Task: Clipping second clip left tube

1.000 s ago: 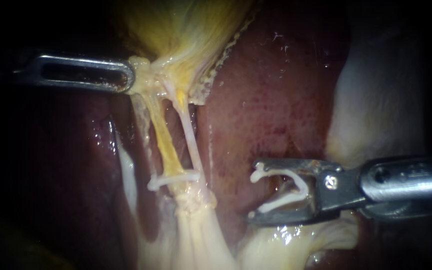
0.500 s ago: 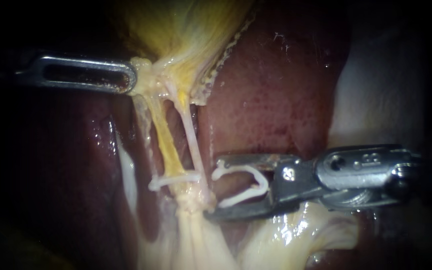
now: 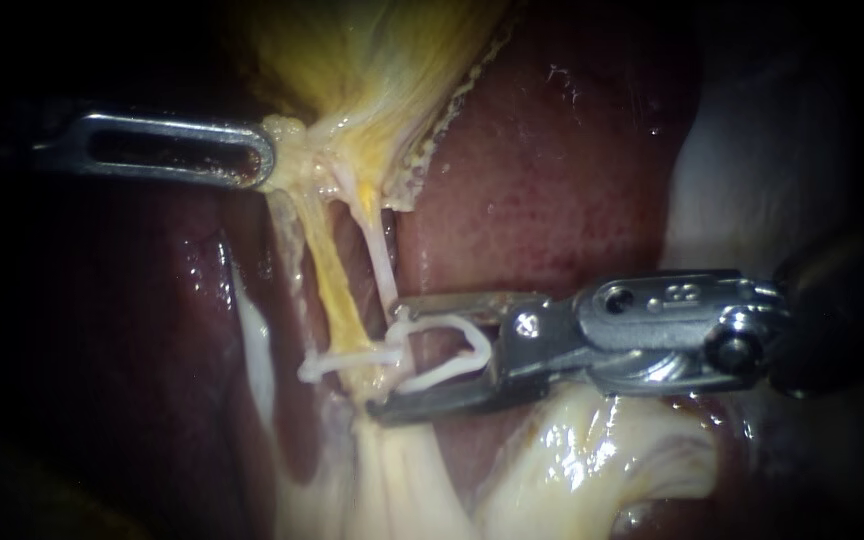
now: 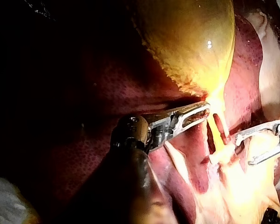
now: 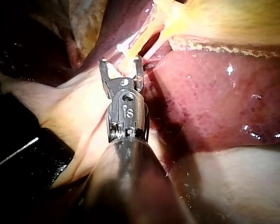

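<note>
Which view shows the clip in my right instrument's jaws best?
Endoscope view: the open white clip sits side-on, held between the right instrument's jaws. Both wrist views show those jaws but no clear clip.

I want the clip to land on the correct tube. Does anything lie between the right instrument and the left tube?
Yes. The thin pale right tube crosses the mouth of the right instrument, between its new clip and the yellow left tube. The placed clip's end lies there too.

Right instrument (image 3: 385, 356) in at the tubes.
We've brought it leftward from well clear: its jaws with the loaded clip (image 3: 467, 326) now reach the pale tube (image 3: 380, 262), just beside the placed clip (image 3: 347, 360).
</note>
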